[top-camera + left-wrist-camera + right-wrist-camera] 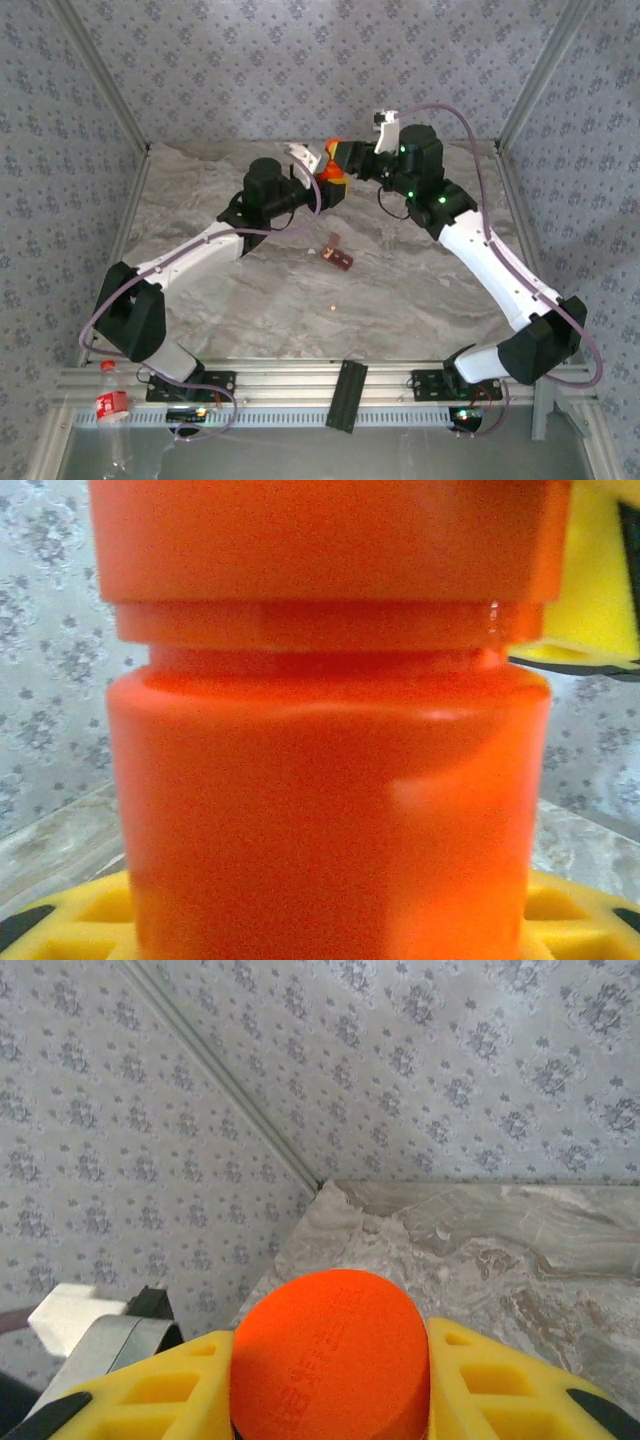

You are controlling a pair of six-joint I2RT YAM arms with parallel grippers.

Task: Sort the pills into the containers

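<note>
Aloft near table (420,300) back edge, left gripper (320,186) clamps orange bottle (330,810), right gripper (330,1395) cap (325,1345)

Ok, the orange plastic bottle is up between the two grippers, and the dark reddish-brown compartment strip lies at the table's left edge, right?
Not the left edge: the top external view shows the dark reddish-brown compartment strip near the middle of the marbled table. The rest holds.
</note>
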